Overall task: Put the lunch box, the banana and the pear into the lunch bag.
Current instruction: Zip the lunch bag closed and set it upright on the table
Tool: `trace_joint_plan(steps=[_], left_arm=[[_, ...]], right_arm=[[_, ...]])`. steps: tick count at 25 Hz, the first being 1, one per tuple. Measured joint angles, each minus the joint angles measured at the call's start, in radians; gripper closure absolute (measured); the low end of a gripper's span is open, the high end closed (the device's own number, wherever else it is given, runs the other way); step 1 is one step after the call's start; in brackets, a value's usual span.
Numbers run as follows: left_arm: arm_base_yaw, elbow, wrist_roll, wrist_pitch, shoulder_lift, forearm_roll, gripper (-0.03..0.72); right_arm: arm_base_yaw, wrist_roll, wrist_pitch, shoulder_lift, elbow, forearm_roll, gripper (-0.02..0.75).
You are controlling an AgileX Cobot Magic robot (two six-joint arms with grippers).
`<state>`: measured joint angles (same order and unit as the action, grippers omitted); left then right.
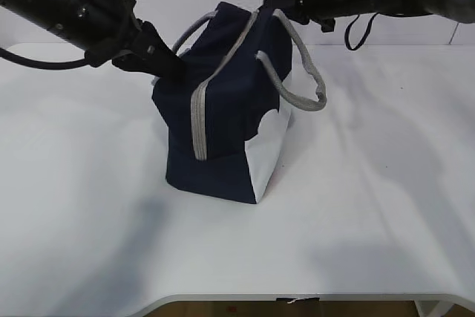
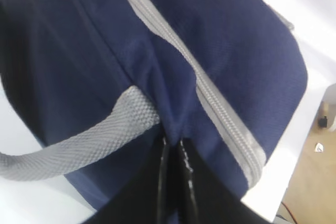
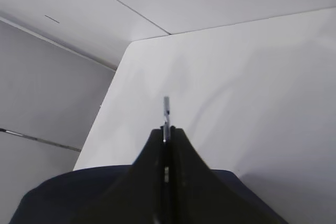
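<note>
White worktop (image 1: 356, 243), near edge bare — lunch bag (image 1: 223, 116) upright mid-surface, zipper (image 1: 199, 120) shut; left hand (image 2: 173, 148) pinching its navy fabric, right hand (image 3: 166, 129) clamped on a thin metal pull.

Both hands (image 2: 173, 148) (image 3: 166, 129) clamped tight

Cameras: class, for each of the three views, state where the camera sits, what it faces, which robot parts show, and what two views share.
Exterior: in front of the table, slanting down at the lunch bag; both arms show.
Left wrist: on the left arm, facing the bag's fabric pinched in the left claw.
Right wrist: on the right arm, facing the table; right claw shows.
Shared: exterior and left wrist show the grey zipper.
</note>
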<state>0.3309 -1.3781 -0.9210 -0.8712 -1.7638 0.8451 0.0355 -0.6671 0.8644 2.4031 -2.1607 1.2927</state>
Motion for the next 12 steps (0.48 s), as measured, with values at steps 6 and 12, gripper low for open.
trace_joint_plan(steps=[6, 12], left_arm=[[0.000, 0.000, 0.000, 0.006, 0.000, -0.007, 0.691], [0.000, 0.000, 0.000, 0.006, 0.000, -0.016, 0.692]], right_arm=[[-0.007, 0.001, 0.010, 0.039, -0.005, 0.059, 0.731], [-0.013, 0.002, 0.008, 0.076, -0.005, 0.081, 0.731]])
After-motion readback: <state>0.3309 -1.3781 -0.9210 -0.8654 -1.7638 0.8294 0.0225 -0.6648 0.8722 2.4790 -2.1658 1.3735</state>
